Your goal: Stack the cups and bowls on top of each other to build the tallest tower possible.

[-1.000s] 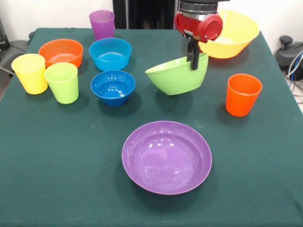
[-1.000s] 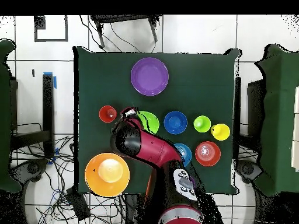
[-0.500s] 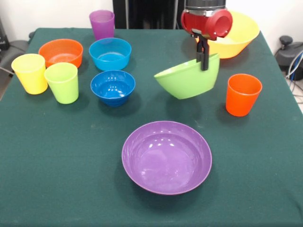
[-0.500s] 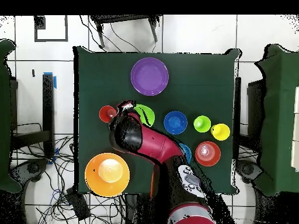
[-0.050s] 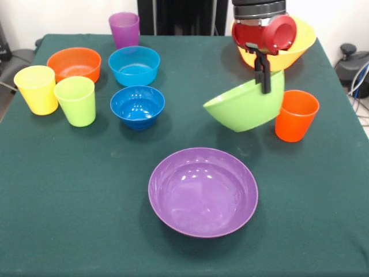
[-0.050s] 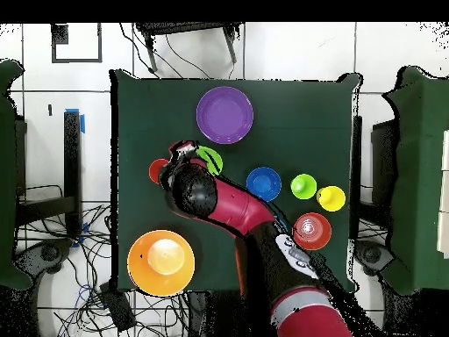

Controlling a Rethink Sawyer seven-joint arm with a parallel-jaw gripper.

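While the green-clothed worktop [image 5: 69, 190] looks otherwise unchanged, the very large glossy yellow-orange plastic bowl [image 5: 300, 43] sits at the far corner and the wide shallow purple plastic bowl [image 5: 203, 191] stays near the front. Medium lime green plastic bowl [image 5: 245, 107] hangs tilted, clamped by its rim in the hand [image 5: 264, 74]; it has shifted sideways, now just beside the orange-red plastic cup [image 5: 296, 115]. Probably heading for the right side of the table; no tower yet.

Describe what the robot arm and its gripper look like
The arm is glossy red with black joint sections. Near its base sits a grey panel with dark buttons. The wrist is a round red housing under a black and silver collar. The gripper has slim black fingers.
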